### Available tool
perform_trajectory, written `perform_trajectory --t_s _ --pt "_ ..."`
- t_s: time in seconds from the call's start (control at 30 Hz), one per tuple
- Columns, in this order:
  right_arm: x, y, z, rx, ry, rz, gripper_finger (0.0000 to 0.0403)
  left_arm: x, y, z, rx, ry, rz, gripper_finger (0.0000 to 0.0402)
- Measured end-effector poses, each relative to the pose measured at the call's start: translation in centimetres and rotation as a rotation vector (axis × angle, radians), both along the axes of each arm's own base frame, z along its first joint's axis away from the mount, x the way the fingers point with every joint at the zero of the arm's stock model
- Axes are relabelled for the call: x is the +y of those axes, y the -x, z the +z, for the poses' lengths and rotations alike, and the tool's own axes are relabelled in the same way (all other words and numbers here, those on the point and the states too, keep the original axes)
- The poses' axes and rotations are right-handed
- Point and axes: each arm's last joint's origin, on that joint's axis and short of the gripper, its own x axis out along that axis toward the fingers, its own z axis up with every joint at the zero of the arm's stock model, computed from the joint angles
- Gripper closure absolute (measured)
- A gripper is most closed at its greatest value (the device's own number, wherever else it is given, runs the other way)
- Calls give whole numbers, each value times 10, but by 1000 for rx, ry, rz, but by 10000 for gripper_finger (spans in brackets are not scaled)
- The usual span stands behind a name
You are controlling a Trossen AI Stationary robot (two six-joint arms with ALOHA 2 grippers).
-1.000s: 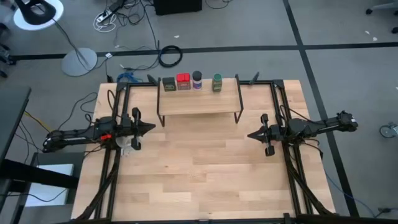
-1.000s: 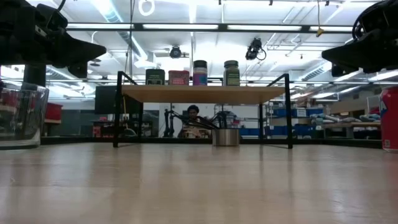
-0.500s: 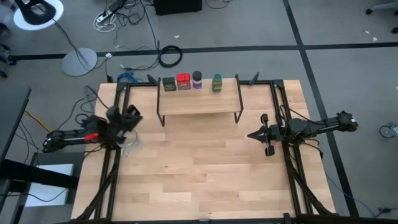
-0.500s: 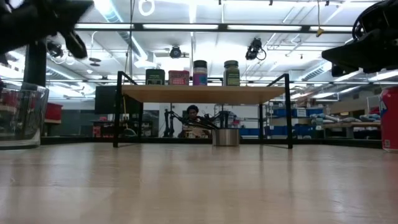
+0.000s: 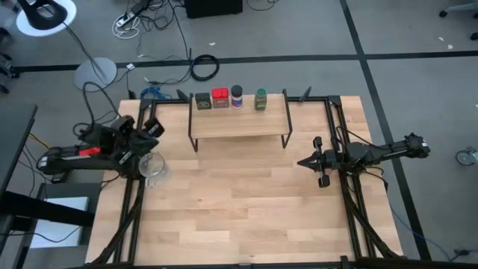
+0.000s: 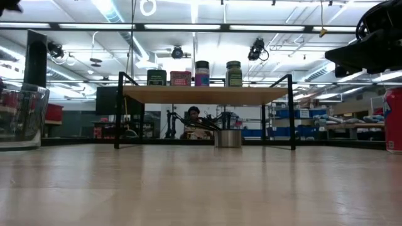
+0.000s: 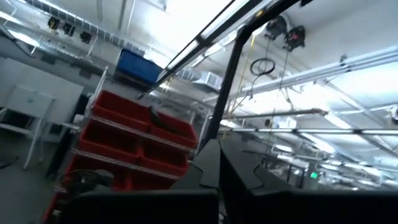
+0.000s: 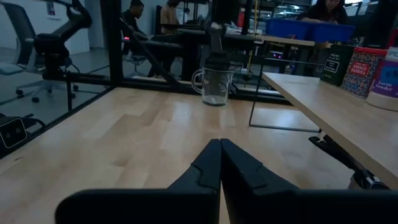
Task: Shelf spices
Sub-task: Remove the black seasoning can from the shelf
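Note:
The shelf [image 5: 239,119] stands at the table's far middle on thin black legs. On its plank top, in a row, stand the dark square tin [image 5: 202,99], the red square tin [image 5: 219,98], the purple-labelled jar [image 5: 237,96] and the green jar [image 5: 261,99]. They also show in the low view [image 6: 201,73]. My left gripper [image 5: 154,127] is shut and empty, drawn back near the table's far-left corner and tipped upward [image 7: 219,163]. My right gripper [image 5: 302,161] is shut and empty [image 8: 221,149], right of the shelf, pointing toward the table's left.
A clear glass cup [image 5: 151,166] stands at the table's left side, near my left arm; it also shows in the low view [image 6: 22,116]. A red drink can [image 6: 394,119] stands at the right. A small metal cup [image 6: 227,138] shows beyond the shelf.
My left gripper has drawn back toward the table's left and far edges, risen and tipped upward, leaving the low view. It stays shut. The glass cup beneath it now shows uncovered.

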Motion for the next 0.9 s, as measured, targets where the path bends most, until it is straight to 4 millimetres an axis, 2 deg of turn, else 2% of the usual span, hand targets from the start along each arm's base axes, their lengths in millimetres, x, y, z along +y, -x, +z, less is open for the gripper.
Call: perform_trajectory --t_s 0.17,0.4,0.47,0.57,0.67,0.9 --pt "0 0 0 0 0 0 394 4 -32 36 111 -98 108 394" --pt "0 0 0 0 0 0 394 28 -70 63 715 -318 671 391" --pt "0 0 0 0 0 0 394 35 -79 73 811 -368 766 381" --pt "0 0 0 0 0 0 394 45 -94 84 912 -434 818 353" --pt "0 0 0 0 0 0 394 54 -116 80 1014 -516 824 311" --pt "0 0 0 0 0 0 394 80 -160 50 1291 -705 952 194"
